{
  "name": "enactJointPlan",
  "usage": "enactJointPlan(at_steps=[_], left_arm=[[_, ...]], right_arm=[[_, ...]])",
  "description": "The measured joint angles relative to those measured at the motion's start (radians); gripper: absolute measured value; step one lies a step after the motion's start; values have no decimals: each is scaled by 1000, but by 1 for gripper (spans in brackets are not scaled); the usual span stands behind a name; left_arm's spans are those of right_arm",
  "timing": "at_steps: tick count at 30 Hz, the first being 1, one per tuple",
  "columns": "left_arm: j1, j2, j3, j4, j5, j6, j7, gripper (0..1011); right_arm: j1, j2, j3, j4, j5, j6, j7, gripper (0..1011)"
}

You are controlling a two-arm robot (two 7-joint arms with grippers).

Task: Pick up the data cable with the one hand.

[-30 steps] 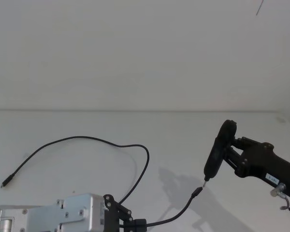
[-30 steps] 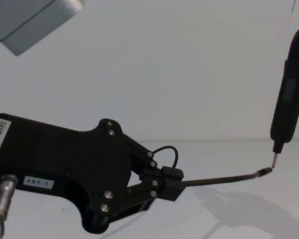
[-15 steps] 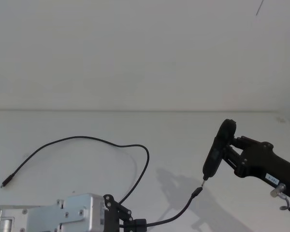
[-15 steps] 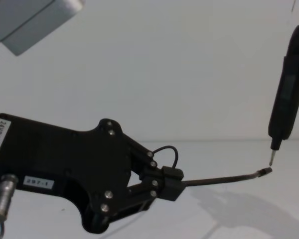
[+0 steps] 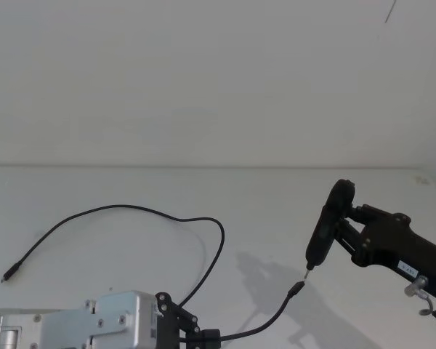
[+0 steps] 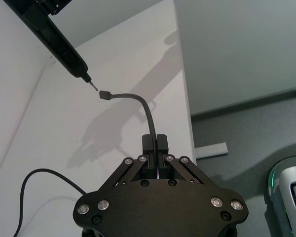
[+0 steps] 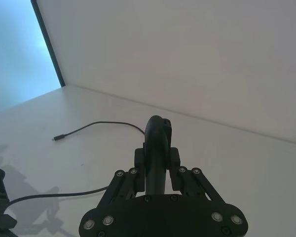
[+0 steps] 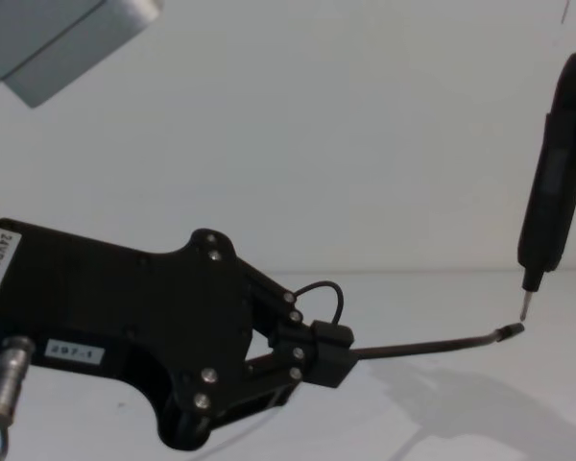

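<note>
The left gripper (image 8: 328, 353) sits low at the table's near edge, its fingers clamped on the data cable (image 5: 123, 210) close to one end. From the grip a short stretch juts forward, raised off the white table (image 5: 276, 203), to the plug tip (image 8: 510, 330). Just above that tip hangs the point of a slim black tool (image 5: 327, 227), clamped upright in the right gripper (image 7: 157, 165). The cable's long loop lies on open tabletop toward the far left, well clear of the back wall (image 5: 203, 80).

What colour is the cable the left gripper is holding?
Black along its whole length, plug tip included. The cable shows best in the head view, clamped in the left gripper.
</note>
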Motion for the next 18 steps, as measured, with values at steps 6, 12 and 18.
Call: enactJointPlan(at_steps=[6, 12, 18], left_arm=[[0, 0, 0, 0, 0, 0, 0, 40], [0, 0, 0, 0, 0, 0, 0, 40], [0, 0, 0, 0, 0, 0, 0, 40]], right_arm=[[1, 3, -6, 4, -6, -9, -9, 279], [4, 8, -12, 7, -7, -8, -16, 279], [7, 15, -18, 10, -5, 2, -23, 279]])
